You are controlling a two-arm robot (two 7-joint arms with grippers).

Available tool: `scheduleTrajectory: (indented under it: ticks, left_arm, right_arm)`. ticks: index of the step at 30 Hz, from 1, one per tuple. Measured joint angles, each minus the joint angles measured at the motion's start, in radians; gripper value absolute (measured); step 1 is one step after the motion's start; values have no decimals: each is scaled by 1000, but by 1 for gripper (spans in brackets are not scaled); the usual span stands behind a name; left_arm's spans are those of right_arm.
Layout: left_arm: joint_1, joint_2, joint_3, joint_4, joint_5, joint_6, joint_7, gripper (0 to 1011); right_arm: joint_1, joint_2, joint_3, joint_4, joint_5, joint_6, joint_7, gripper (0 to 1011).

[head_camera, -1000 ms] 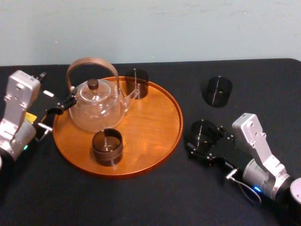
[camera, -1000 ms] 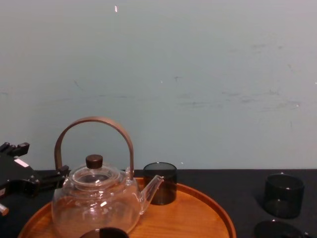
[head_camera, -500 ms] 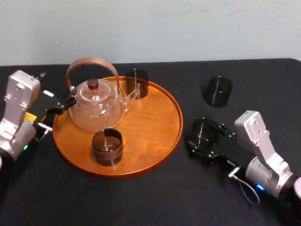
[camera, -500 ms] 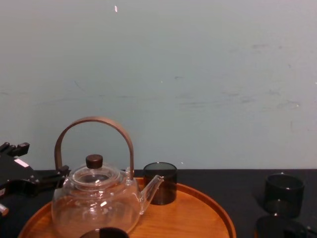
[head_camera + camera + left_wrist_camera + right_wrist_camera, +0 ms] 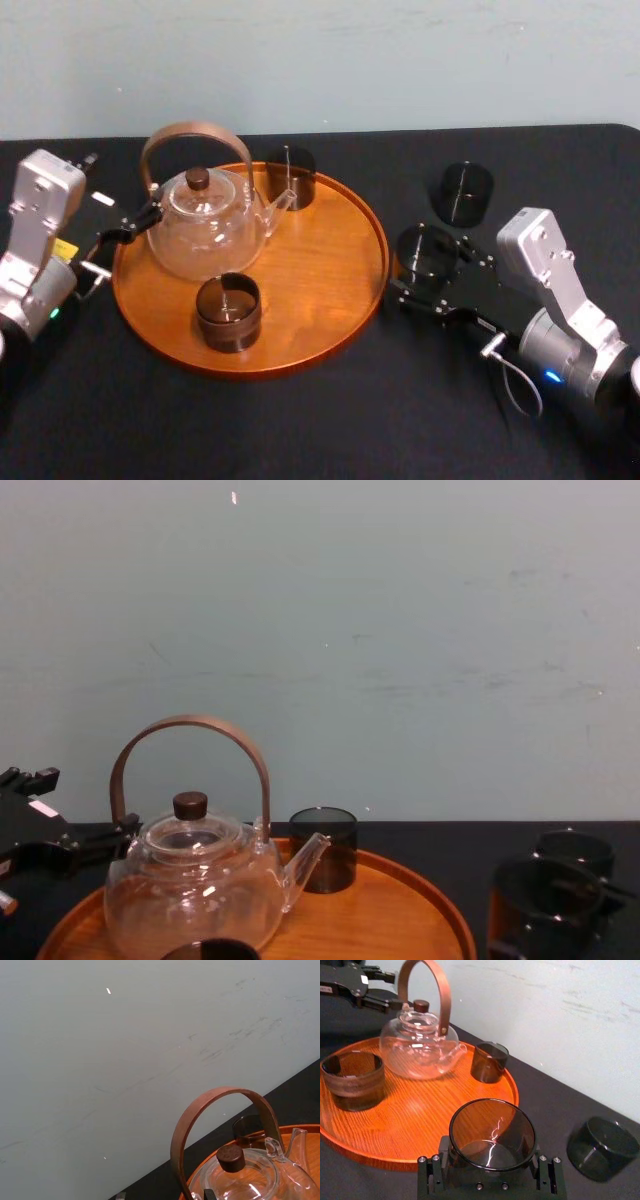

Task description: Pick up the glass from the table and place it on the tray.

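Note:
My right gripper point(image 5: 430, 274) is shut on a dark smoky glass point(image 5: 427, 248), gripping it near the base and holding it just above the black table point(image 5: 300, 420), close to the right rim of the round orange-brown tray point(image 5: 320, 262). In the right wrist view the glass point(image 5: 492, 1131) sits upright between the fingers point(image 5: 432, 1172), with the tray point(image 5: 420, 1110) just ahead. The chest view shows the held glass point(image 5: 535, 905) at the lower right. My left gripper point(image 5: 125, 230) is parked by the tray's left rim.
On the tray stand a glass teapot point(image 5: 205, 228) with a brown hoop handle, a dark glass point(image 5: 290, 177) at the back and a brownish one point(image 5: 228, 312) at the front. Another dark glass point(image 5: 465, 192) stands on the table behind my right gripper. The tray's right front is bare.
My right gripper has lifted the glass off the table and carried it a little left and back toward the tray's rim. The left arm has stayed still.

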Motion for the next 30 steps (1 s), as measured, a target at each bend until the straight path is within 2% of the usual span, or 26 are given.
scheduleTrajectory:
  ticks: [14, 24, 30]
  left_arm:
    - [0, 0, 0, 0, 0, 0, 0, 1010]
    - [0, 0, 0, 0, 0, 0, 0, 1010]
    - [0, 0, 0, 0, 0, 0, 0, 1010]
  right_arm:
    - [71, -23, -46, -11, -18, 43, 18, 922]
    - [146, -67, -104, 44, -32, 56, 34, 922]
    - [194, -104, -144, 101, -46, 54, 37, 922]
